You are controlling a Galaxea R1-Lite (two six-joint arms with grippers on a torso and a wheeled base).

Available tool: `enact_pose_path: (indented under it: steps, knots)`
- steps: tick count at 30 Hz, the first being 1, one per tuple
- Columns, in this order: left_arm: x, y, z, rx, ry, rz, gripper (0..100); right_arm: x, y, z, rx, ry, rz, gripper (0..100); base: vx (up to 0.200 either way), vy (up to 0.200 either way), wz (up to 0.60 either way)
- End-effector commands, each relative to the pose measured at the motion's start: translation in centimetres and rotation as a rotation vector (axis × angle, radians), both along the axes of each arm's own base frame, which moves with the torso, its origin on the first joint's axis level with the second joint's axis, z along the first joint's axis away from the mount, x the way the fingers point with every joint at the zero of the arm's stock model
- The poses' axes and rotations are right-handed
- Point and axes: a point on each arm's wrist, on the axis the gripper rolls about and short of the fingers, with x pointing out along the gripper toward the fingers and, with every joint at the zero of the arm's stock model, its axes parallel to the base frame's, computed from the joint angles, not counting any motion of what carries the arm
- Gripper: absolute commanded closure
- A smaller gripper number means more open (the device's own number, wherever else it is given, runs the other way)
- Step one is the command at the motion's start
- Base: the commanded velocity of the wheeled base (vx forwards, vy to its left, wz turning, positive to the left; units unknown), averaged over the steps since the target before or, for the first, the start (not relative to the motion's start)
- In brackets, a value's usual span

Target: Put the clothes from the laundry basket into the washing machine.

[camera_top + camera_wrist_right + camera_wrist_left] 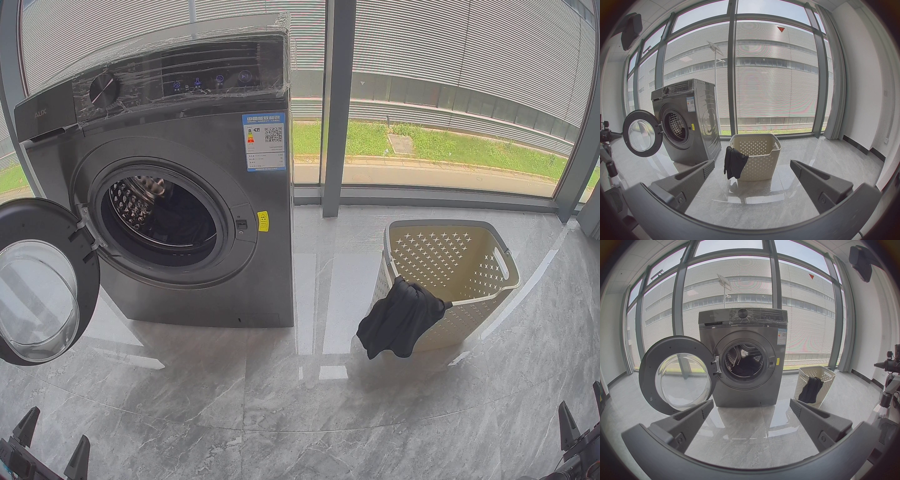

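Bright daylight through the windows (450, 75) — glare on the floor (331, 300); wrist views bulge, corners dark.

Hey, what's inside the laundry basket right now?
Bare perforated inner walls show in the laundry basket; a black garment drapes over its near rim, hanging mostly outside. The near wall and garment hide its bottom.
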Motion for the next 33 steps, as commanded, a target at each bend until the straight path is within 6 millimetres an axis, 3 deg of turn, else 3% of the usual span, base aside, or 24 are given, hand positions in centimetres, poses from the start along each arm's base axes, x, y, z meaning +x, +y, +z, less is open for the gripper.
enact_pose_path:
  steps: [1,27,33]
  knots:
    - [0.01,0.00,-0.52,0.000,0.002,0.000,0,0.07,0.00,-0.46,0.000,0.010,0.000,0,0.000,-0.200,0.00]
    - [0.01,0.00,-0.52,0.012,0.001,-0.002,0,0.07,0.00,-0.46,0.000,0.010,0.000,0,0.000,-0.200,0.00]
    - [0.01,-0.01,-0.52,0.014,0.001,-0.004,0,0.08,0.00,-0.46,0.000,0.012,0.000,0,0.000,0.000,0.00]
